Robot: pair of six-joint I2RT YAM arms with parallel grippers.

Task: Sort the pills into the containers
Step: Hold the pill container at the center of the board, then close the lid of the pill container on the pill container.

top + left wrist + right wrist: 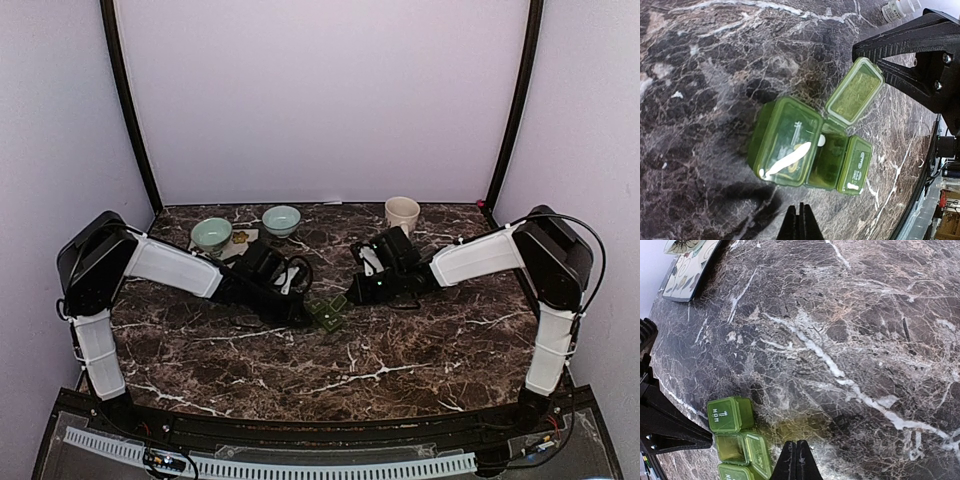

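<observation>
Left gripper (800, 209) and right gripper (796, 446) pressed together, empty. Pill box (810, 150) just ahead, one lid (856, 90) raised. Judged: lid-closing step; shut right jaws must push the raised lid closed.

Dark marble table (400, 350), pale lavender walls (320, 100)

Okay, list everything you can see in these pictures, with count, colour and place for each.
pill box: one, dark green, mid-table, one lid open
bowls: two, pale teal, far left
mug: one, cream, far edge right of centre
mat: one, pale patterned, beside the bowls
bottle: one, white, partly cut off in the left wrist view
table: one, dark marble with white veins
left pincer: one, black, shut, left of the pill box
right pincer: one, black, shut, right of the pill box
</observation>
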